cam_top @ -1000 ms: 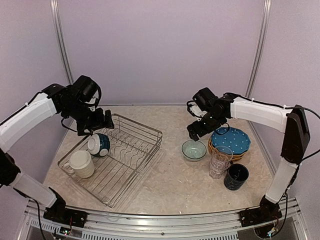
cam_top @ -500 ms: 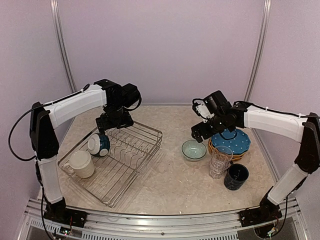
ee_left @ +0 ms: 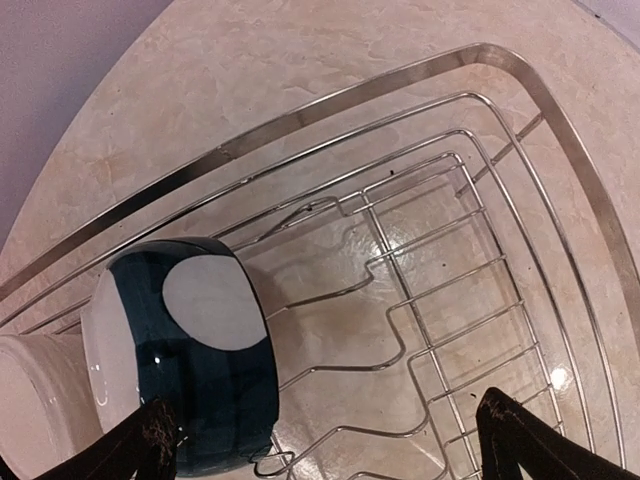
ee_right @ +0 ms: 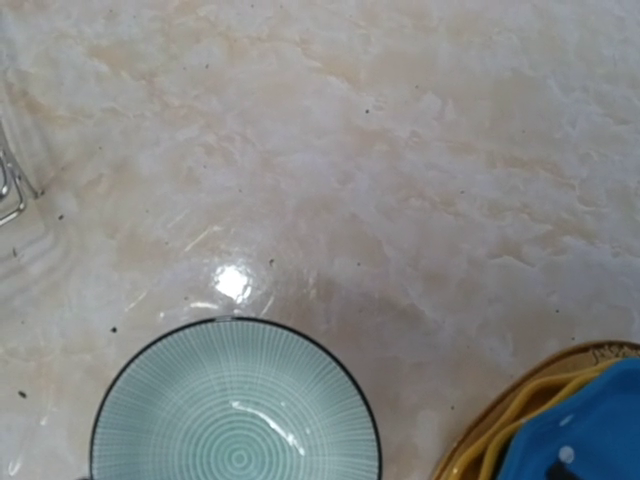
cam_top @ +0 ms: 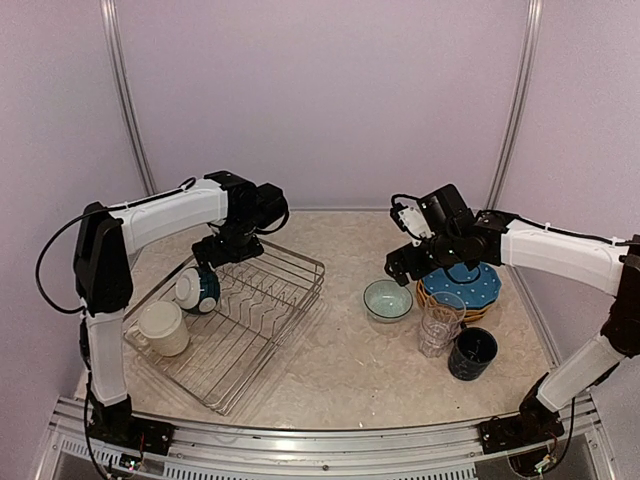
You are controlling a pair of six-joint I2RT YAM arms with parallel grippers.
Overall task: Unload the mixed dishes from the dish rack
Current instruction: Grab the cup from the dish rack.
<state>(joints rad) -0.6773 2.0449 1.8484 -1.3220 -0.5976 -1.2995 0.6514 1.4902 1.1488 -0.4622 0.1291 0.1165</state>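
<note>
The dish rack (cam_top: 262, 310) is a silver wire basket on the left of the table. It holds a dark teal and white bowl (cam_top: 198, 288) lying on its side and a cream mug (cam_top: 163, 327) at the near-left end. My left gripper (cam_top: 226, 250) hovers open and empty over the rack's far edge. In the left wrist view its fingertips (ee_left: 152, 448) straddle bare rack wires (ee_left: 420, 300), beside the bowl (ee_left: 190, 350). My right gripper (cam_top: 403, 266) is open and empty just behind a teal bowl (cam_top: 387, 299) on the table, which also shows in the right wrist view (ee_right: 235, 410).
Right of the teal bowl is a stack of yellow and blue dotted plates (cam_top: 462, 282). Clear glasses (cam_top: 440, 322) and a navy mug (cam_top: 472, 352) stand in front of the stack. The plates' edge (ee_right: 560, 430) shows in the right wrist view. Purple walls enclose the table.
My left arm has lowered and turned at the rack's far edge, over the teal and white bowl. My right gripper has stayed just behind the teal bowl.
</note>
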